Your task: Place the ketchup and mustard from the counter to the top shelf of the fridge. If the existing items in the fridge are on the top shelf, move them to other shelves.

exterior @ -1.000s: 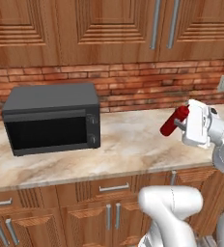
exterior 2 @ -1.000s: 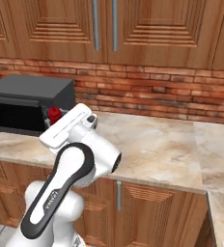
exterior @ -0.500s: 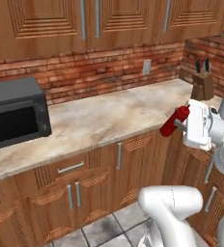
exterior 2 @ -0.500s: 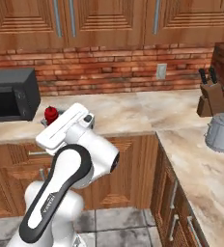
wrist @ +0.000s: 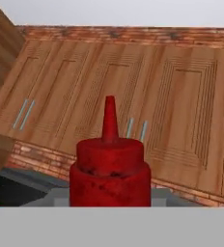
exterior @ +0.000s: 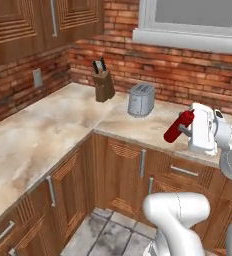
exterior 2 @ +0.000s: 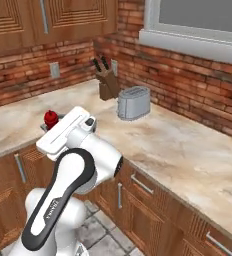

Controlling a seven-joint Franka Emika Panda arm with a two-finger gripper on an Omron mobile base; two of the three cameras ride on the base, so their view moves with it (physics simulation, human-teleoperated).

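change: base swung away from microwave stretch toward corner with toaster (exterior: 140, 99) and knife block (exterior: 104, 85) | hand (exterior: 184, 131) closed on ketchup (exterior: 178, 126), carried off table (exterior: 48, 132) | fridge not reached yet, mustard unseen

Place: a home kitchen, rendered.
Counter: a beige marbled stone counter (exterior: 48, 127) turns an inside corner along two walls.
Cabinets: brown wooden base cabinets with metal bar handles (exterior: 123, 175) stand below it; matching panelled wooden wall cabinets (wrist: 133, 101) hang above.
Walls: red brick backsplash (exterior 2: 188, 95), with a pale window sill (exterior: 188, 39) set in it.
Appliances: a silver metal toaster (exterior: 140, 99) beside a brown wooden knife block (exterior: 103, 84) with dark handles.
Floor: grey stone tiles (exterior: 105, 237).
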